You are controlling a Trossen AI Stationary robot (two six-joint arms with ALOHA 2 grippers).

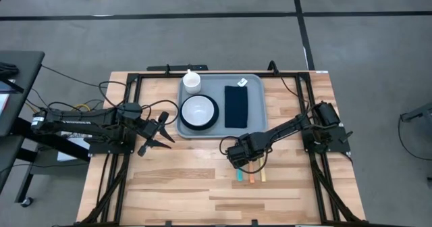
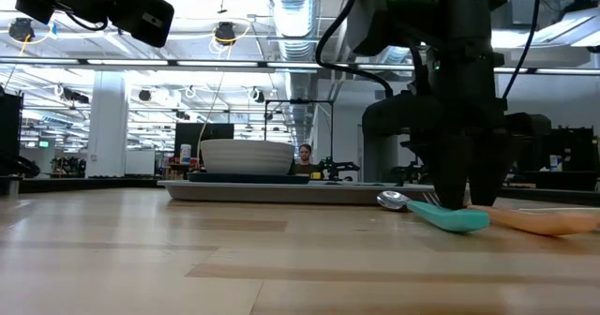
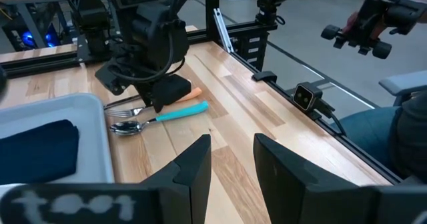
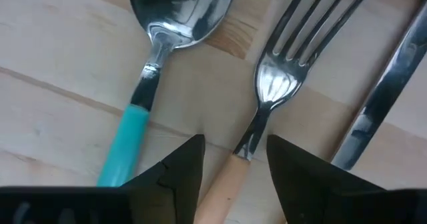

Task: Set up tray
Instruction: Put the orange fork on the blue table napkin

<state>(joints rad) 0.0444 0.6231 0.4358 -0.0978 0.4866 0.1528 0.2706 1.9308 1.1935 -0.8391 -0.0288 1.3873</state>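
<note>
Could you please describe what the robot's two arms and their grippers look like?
Both arms are dark, nearly black, jointed, with black cables trailing along them. The left gripper and the right gripper each end in two flat, dark, wedge-shaped fingers. No markings are legible.

Light blue-grey rectangular tray (image 1: 255,102) lies flat at the table's far edge.

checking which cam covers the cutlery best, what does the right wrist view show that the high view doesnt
Only the right wrist view: the spoon's bowl, the fork's tines and a steel blade in detail, with the right pincer open astride the fork's neck. Only the high view: the tray with bowl, napkin and cup, and the left pincer open beside it. Both: the cutlery on bare wood.
</note>
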